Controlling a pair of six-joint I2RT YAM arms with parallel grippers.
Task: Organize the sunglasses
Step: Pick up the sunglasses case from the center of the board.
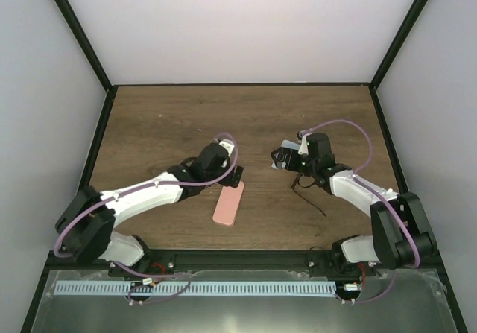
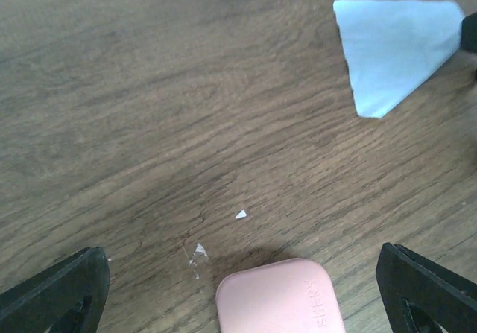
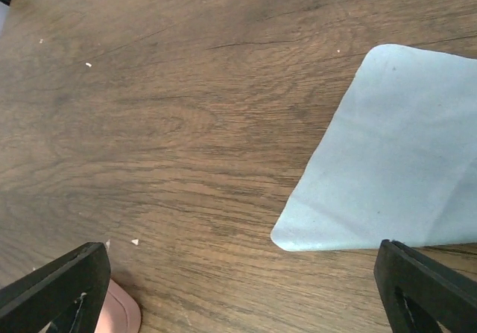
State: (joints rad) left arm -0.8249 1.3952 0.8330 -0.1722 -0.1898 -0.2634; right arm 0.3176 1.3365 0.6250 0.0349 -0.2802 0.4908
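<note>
From above, the sunglasses [image 1: 314, 201] lay beside my right arm [image 1: 354, 191], and the case [image 1: 229, 203] lay near my left gripper [image 1: 232, 170]. In the left wrist view its jaws stood spread, empty. In the right wrist view my right gripper [image 3: 240, 252] gaped as well, beside the cloth [image 3: 395, 162].

Embossed on the pink case [image 2: 277, 300], in the left wrist view: one word, tone on tone, set sideways along the right edge of the lid. Reads roughly "SHERY", with the last letters close to the picture's bottom edge and not certain. Too small to read from the top view.
</note>
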